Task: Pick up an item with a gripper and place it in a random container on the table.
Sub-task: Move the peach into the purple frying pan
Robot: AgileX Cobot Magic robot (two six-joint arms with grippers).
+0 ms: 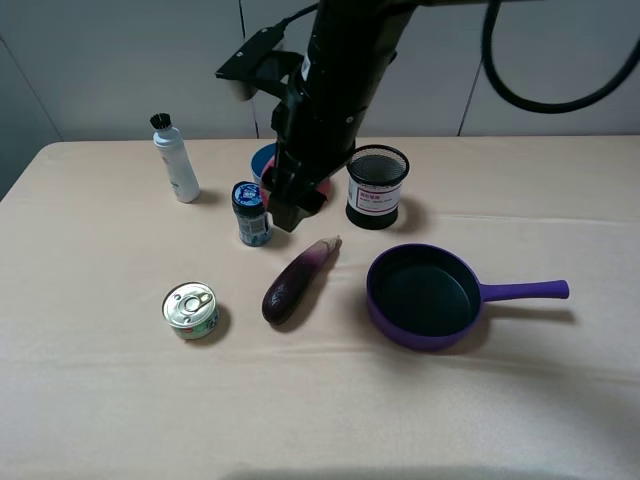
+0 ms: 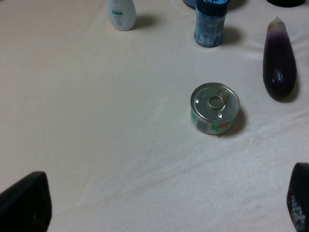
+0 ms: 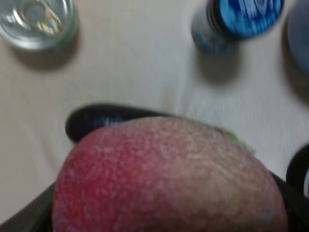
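Red-pink peach (image 3: 169,179) clenched between the fingers (image 3: 19,222) of the right gripper (image 1: 290,208), held up off the worktop (image 1: 100,400), over the gap between blue jar (image 1: 251,212) and eggplant (image 1: 298,280). Purple pan (image 1: 400,330) well apart, further right. Left gripper (image 2: 161,205) fingers spread wide, grasping nothing, well away from the tin can (image 2: 215,107).

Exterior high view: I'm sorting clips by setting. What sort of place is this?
Probably a robot test bench: beige cloth table, right gripper holding a fruit, mismatched props: tin can, purple pan.
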